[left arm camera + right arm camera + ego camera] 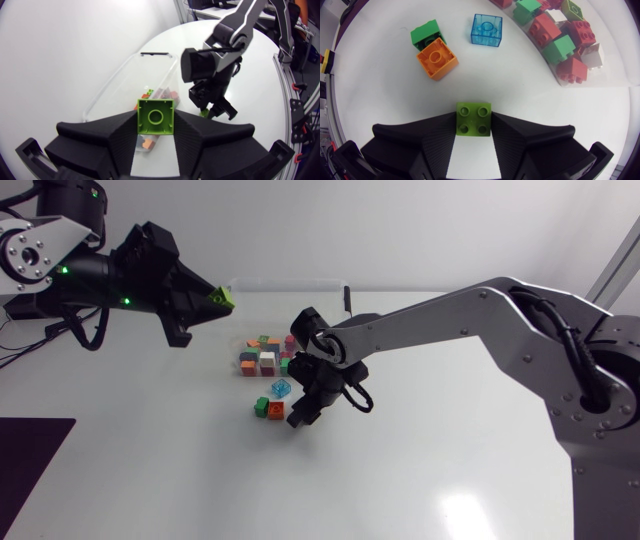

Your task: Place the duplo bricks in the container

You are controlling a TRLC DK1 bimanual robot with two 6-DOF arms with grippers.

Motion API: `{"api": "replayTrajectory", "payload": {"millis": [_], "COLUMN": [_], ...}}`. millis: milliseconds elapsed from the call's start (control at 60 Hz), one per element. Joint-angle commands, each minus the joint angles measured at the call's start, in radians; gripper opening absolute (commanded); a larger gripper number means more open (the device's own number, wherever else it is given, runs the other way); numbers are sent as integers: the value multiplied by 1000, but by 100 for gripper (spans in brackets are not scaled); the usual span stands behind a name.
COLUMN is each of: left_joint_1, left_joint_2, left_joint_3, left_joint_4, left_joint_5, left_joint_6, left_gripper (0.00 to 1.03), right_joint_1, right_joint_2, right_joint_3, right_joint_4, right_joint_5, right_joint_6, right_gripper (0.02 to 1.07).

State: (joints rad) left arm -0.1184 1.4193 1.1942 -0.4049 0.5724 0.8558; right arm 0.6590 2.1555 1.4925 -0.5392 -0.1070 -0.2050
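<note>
My left gripper [218, 301] hangs high above the table, left of the clear container [290, 283], shut on a light green brick [156, 116]. In the left wrist view the container [120, 75] lies ahead and below, with several bricks in it. My right gripper [300, 418] is down at the table in front of the container, and its fingers press on both sides of a second light green brick [473, 119]. Ahead of it lie an orange brick [436, 58], a dark green brick [427, 34] and a clear blue brick [486, 30].
Several red, green and white bricks fill the container [615, 70] ahead and to one side of the right gripper. A dark mat [30, 470] lies at the table's front left corner. My right arm [450, 315] stretches across the table's right half.
</note>
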Motion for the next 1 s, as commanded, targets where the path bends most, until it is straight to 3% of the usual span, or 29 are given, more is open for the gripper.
{"api": "replayTrajectory", "payload": {"millis": [0, 317, 650, 700, 750, 783, 833, 983], "left_joint_1": [10, -1, -21, -21, -18, -18, -18, -3], "left_joint_2": [38, 208, 392, 429, 461, 478, 487, 480], "left_joint_3": [64, 183, 346, 383, 415, 430, 436, 418], "left_joint_4": [49, 186, 235, 238, 238, 238, 238, 241], "left_joint_5": [17, 14, -60, -82, -91, -111, -135, -140], "left_joint_6": [-98, -285, -393, -419, -442, -443, -443, -432], "left_gripper": [30, 30, 32, 37, 51, 73, 98, 99], "right_joint_1": [-4, -38, -48, -50, -53, -53, -56, -65], "right_joint_2": [1, -240, -375, -385, -401, -408, -421, -448], "right_joint_3": [-3, -71, -38, -29, -21, -17, -9, 35], "right_joint_4": [-22, -71, -93, -97, -99, -99, -99, -99], "right_joint_5": [-3, -16, -22, -22, -23, -22, -22, -23], "right_joint_6": [19, 6, 4, 4, 4, 4, 4, 4], "right_gripper": [34, 34, 34, 34, 34, 34, 34, 34]}}
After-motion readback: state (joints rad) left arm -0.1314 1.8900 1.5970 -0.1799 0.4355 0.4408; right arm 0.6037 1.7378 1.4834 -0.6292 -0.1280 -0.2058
